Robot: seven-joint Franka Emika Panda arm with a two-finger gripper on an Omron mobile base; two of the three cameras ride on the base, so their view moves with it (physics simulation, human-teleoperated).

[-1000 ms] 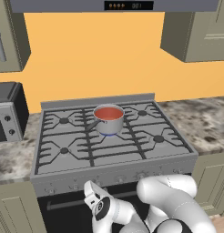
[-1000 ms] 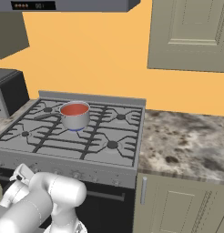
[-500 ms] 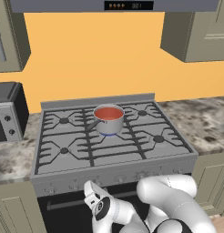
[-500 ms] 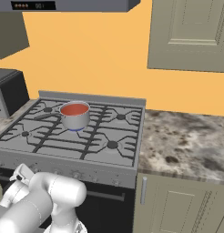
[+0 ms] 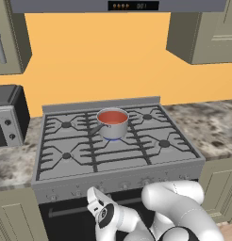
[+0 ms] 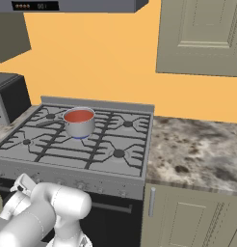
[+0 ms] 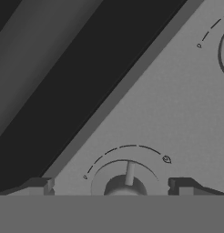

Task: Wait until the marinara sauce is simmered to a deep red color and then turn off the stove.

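Note:
The marinara sauce (image 5: 111, 116) (image 6: 78, 116) is a smooth orange-red surface in a small steel saucepan (image 5: 113, 129) (image 6: 80, 127) on the middle burner of the stove (image 5: 136, 162) (image 6: 91, 159). A blue flame shows under the pan. My gripper (image 5: 93, 194) (image 6: 22, 183) is low in front of the stove's knob panel, left of its middle. In the hand view a round knob (image 7: 125, 183) with a dial arc lies between the fingertips (image 7: 39, 185) of my open gripper (image 7: 112, 186). They stand apart from the knob on both sides.
A black-and-silver box appliance (image 5: 7, 115) (image 6: 10, 98) stands on the counter left of the stove. Marbled counter (image 5: 210, 126) (image 6: 197, 149) runs to the right, with cabinets above and below. The dark oven door (image 7: 50, 68) lies below the knob panel.

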